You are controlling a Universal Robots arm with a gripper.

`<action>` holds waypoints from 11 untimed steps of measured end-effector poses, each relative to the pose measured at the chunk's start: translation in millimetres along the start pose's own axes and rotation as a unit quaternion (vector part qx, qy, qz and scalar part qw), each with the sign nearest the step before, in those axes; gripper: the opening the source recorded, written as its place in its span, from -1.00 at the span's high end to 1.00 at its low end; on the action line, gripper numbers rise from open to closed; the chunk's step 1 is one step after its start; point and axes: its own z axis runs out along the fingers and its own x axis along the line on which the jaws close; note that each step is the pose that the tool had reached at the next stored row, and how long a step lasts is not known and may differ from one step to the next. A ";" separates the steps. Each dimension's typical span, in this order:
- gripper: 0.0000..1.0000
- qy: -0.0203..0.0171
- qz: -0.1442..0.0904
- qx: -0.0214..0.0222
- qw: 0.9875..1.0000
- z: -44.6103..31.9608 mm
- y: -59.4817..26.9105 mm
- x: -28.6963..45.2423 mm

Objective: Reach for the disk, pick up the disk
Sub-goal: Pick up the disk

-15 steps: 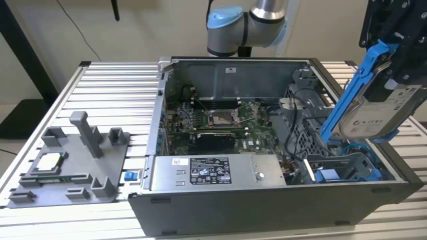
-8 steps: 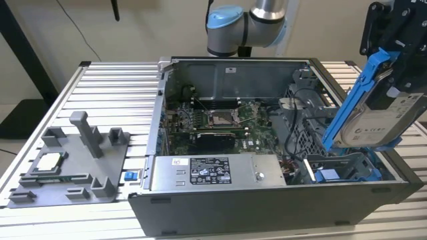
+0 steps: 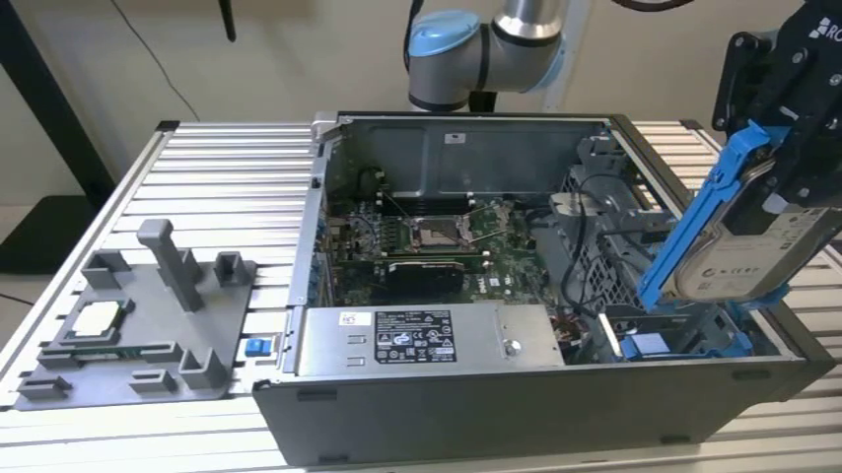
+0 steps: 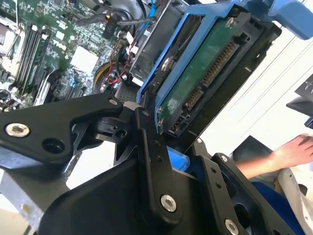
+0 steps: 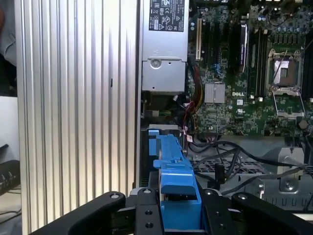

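Observation:
The disk [image 3: 756, 251] is a silver hard drive with a white label in a bright blue bracket [image 3: 697, 222]. It hangs tilted, nearly on edge, above the open computer case's drive bay at the exterior view's right. My black gripper [image 3: 787, 148] is shut on its upper end. In the second wrist view the disk's green circuit-board underside [image 4: 205, 73] and connectors face the camera, with a black finger [image 4: 146, 142] pressed against the bracket. The first wrist view has the blue bracket [image 5: 177, 196] clamped between both fingers [image 5: 146, 211], over the bay.
The open grey case [image 3: 526, 404] holds a motherboard [image 3: 435, 236], a power supply box [image 3: 421, 340] and loose cables [image 5: 230, 152]. A grey fixture with a square chip [image 3: 99, 320] lies on the slatted table at the exterior view's left. A person's hand [image 4: 293, 152] is nearby.

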 end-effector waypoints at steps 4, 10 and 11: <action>1.00 0.000 0.002 -0.001 1.000 4.8 -0.8 6.2; 1.00 0.000 0.006 -0.002 1.000 11.6 -0.9 7.5; 1.00 0.000 0.006 -0.002 1.000 11.6 -0.9 7.5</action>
